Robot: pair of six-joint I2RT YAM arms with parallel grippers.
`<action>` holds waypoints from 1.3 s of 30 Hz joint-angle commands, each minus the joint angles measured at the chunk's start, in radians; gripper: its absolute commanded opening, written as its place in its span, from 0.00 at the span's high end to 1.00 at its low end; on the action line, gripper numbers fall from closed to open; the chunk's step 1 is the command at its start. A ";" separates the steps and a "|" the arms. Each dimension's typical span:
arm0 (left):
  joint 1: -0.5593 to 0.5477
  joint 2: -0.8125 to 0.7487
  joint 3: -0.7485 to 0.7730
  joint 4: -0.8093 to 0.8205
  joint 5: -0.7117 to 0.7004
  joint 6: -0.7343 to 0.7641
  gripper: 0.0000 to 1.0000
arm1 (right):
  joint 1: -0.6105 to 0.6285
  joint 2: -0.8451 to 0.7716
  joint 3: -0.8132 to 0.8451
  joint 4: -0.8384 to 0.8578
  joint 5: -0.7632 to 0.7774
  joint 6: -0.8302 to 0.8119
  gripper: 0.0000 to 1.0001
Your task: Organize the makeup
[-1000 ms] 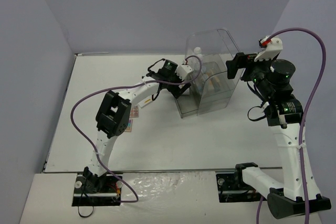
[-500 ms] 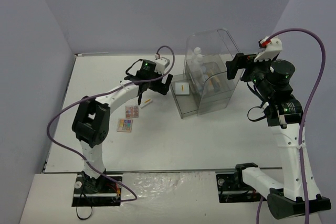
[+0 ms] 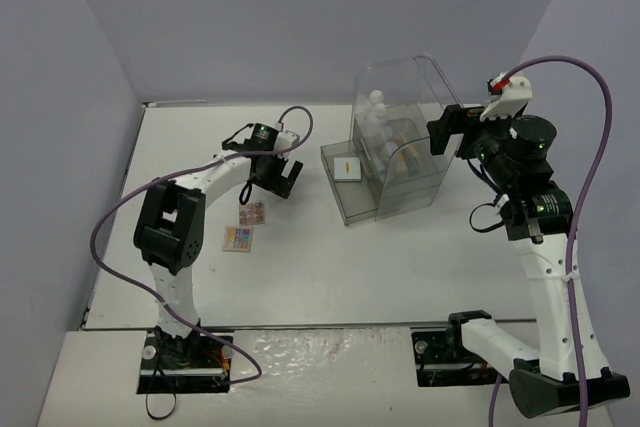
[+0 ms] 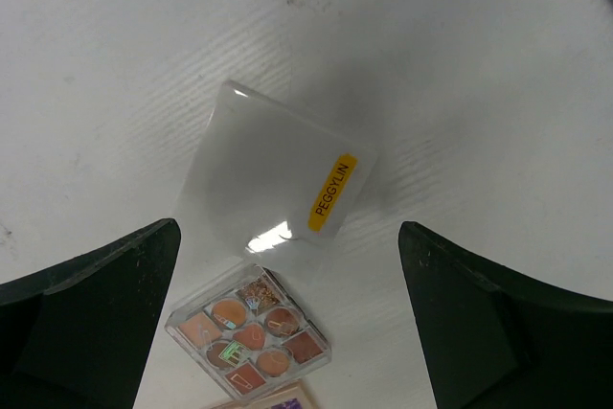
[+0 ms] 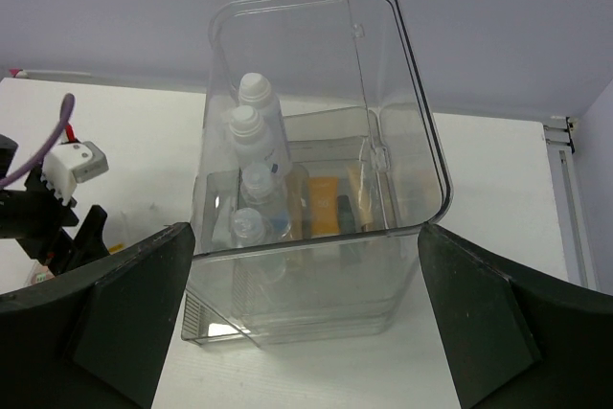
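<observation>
My left gripper [image 3: 272, 175] hangs open over the table, left of the clear case [image 3: 400, 142]. In its wrist view the gripper [image 4: 287, 229] looks down on a white square compact [image 4: 278, 179] with a yellow label. A multicolour eyeshadow palette [image 4: 251, 337] lies just in front of it. From above, two palettes [image 3: 252, 213] [image 3: 238, 237] lie one behind the other. Another white compact [image 3: 347, 167] rests in the pulled-out drawer [image 3: 352, 205]. My right gripper [image 3: 445, 132] [image 5: 306, 232] stands open at the case's right, holding nothing. Inside are white bottles [image 5: 254, 122], an orange flat case [image 5: 324, 203], a black slim tube [image 5: 342, 210] and a beige tube [image 5: 362, 191].
The clear case [image 5: 383, 93] has a tall curved wall, and its drawer sticks out toward the left arm. The left arm's purple cable [image 3: 120, 217] loops over the table's left side. Grey walls [image 3: 60, 127] close in the table.
My left gripper has drawn back from the drawer and swung left, and now hangs over the compact by the palettes. A white compact shows in the drawer. The right arm has stayed put.
</observation>
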 commanded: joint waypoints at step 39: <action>-0.039 0.002 0.187 -0.053 0.168 0.025 0.49 | 0.010 -0.022 -0.016 0.073 -0.026 0.007 0.00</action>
